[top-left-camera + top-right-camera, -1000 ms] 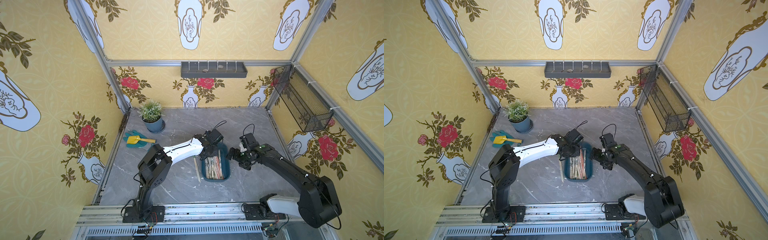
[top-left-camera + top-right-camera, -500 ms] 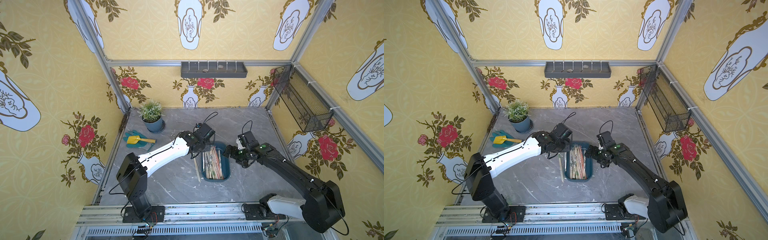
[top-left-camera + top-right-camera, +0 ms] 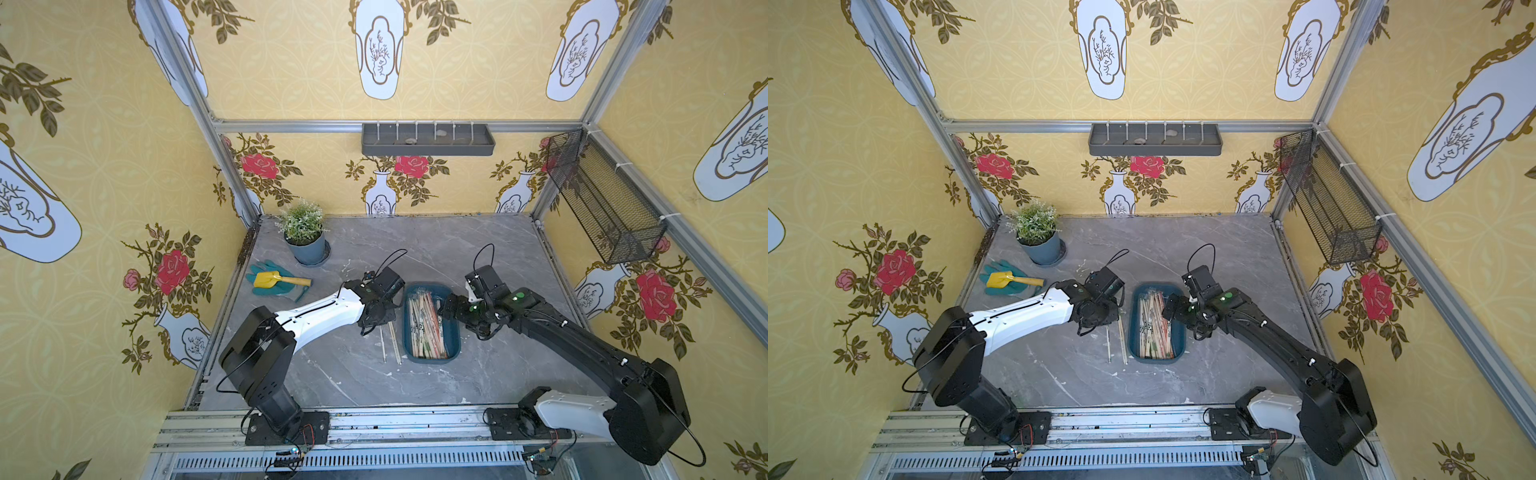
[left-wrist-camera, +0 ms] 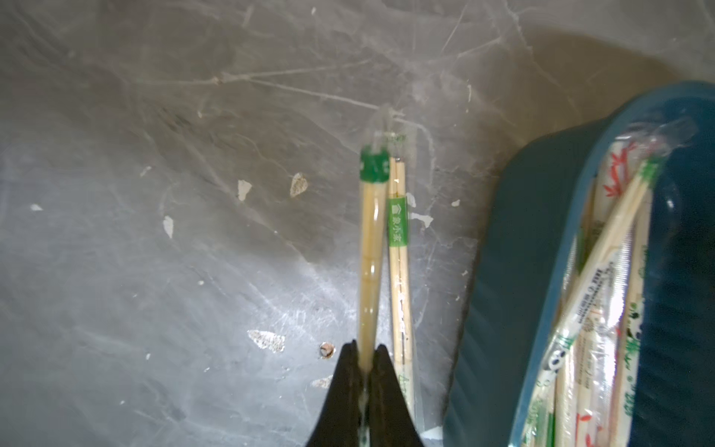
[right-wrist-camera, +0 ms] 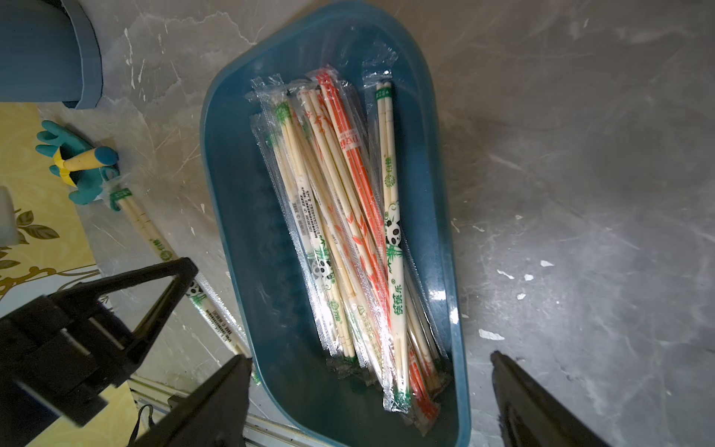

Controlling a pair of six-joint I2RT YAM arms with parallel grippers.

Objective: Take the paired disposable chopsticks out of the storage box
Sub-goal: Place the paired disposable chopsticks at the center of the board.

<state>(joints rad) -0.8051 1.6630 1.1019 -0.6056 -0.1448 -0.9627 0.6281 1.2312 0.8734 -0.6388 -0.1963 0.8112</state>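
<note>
The storage box (image 3: 432, 359) (image 3: 1156, 359) is a dark teal tray in mid-table, holding several paired disposable chopsticks (image 3: 424, 324) (image 5: 348, 216) in clear sleeves. My left gripper (image 4: 365, 348) (image 3: 376, 318) is shut on one green-banded pair (image 4: 371, 247) (image 3: 382, 345), outside the box on its left, just over the table. Beside it another pair (image 4: 400, 271) (image 3: 395, 343) lies on the table, between the held pair and the box wall (image 4: 503, 271). My right gripper (image 5: 371, 360) (image 3: 451, 307) hangs open over the box's right rim (image 5: 460, 348), holding nothing.
A potted plant (image 3: 305, 237) stands at the back left, with teal gloves and a yellow trowel (image 3: 274, 280) in front of it. A grey divided shelf (image 3: 428, 139) hangs on the back wall. A black mesh basket (image 3: 602, 199) hangs on the right wall.
My left arm has swung left from over the box, carrying the green-banded pair out to the table beside it. My right gripper has edged in over the box's right side.
</note>
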